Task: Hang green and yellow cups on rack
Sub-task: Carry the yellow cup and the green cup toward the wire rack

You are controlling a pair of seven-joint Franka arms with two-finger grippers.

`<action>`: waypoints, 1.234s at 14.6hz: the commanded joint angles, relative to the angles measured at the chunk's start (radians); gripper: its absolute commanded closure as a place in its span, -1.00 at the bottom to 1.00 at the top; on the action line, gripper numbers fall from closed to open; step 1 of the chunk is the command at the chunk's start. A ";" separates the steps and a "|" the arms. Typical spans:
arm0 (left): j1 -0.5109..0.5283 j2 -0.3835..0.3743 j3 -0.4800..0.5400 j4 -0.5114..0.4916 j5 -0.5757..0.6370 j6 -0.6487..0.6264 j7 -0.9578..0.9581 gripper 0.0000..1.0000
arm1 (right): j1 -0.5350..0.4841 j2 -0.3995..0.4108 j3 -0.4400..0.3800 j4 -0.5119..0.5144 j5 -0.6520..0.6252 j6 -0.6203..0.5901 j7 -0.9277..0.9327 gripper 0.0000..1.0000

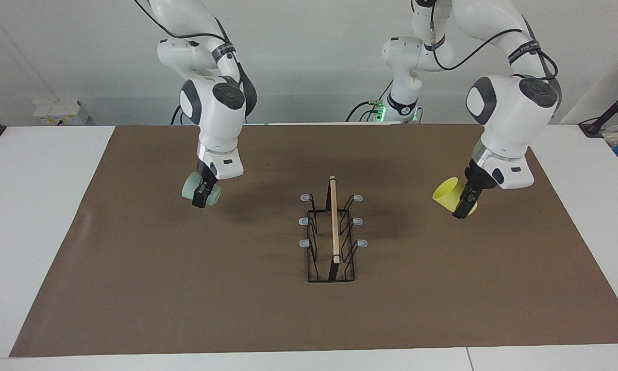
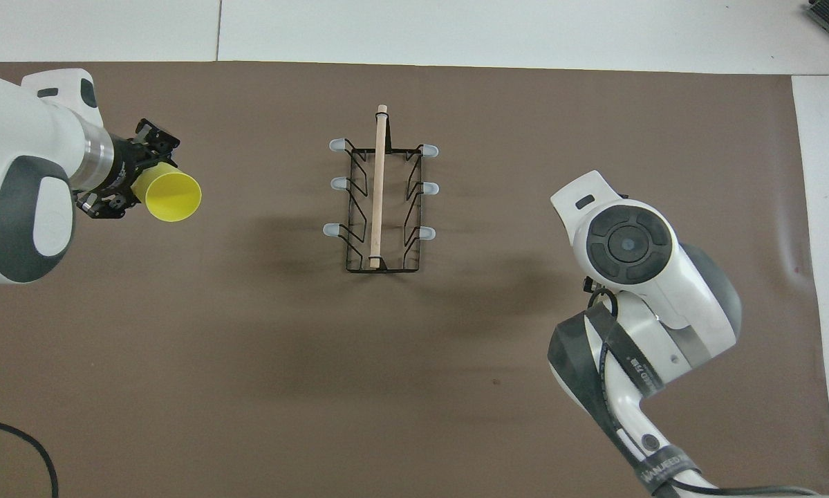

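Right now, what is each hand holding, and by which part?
The left hand holds the yellow cup at its narrow base end. The right hand holds the green cup across its body; exact contact is hidden.

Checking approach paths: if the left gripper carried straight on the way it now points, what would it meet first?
The left gripper, holding the yellow cup, points down toward the rack; probably it meets bare brown mat first, though depth is unclear.

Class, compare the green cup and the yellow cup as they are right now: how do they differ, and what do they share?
The green cup is pale mint and gripped by the right gripper; the yellow cup is bright yellow and gripped by the left gripper. Each hangs at its own arm's end of the mat. Both are tipped sideways in the air, off the rack.
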 commanded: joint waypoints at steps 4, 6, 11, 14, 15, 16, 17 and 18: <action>0.005 -0.038 -0.151 -0.079 0.366 0.111 -0.263 1.00 | -0.018 -0.047 0.032 0.049 0.293 -0.019 -0.034 0.97; 0.007 -0.058 -0.206 -0.128 0.507 0.148 -0.396 1.00 | -0.013 -0.084 0.033 0.052 0.430 -0.010 -0.036 0.97; 0.008 -0.113 -0.328 -0.226 0.750 0.165 -0.555 1.00 | -0.026 -0.135 0.041 0.054 0.790 0.001 -0.164 0.97; 0.008 -0.113 -0.366 -0.242 0.851 0.223 -0.686 1.00 | -0.070 -0.135 0.035 0.052 1.005 0.000 -0.361 0.97; 0.008 -0.114 -0.381 -0.251 0.877 0.228 -0.713 1.00 | -0.087 -0.135 0.035 0.052 1.068 -0.005 -0.422 0.97; 0.008 -0.114 -0.394 -0.256 0.887 0.242 -0.734 1.00 | -0.108 -0.135 0.035 0.052 1.132 -0.011 -0.486 0.97; 0.007 -0.114 -0.400 -0.266 0.897 0.259 -0.754 1.00 | -0.136 -0.138 0.035 0.050 1.203 -0.022 -0.548 0.97; 0.007 -0.113 -0.401 -0.270 0.935 0.265 -0.778 1.00 | -0.153 -0.142 0.035 0.046 1.260 -0.039 -0.595 0.97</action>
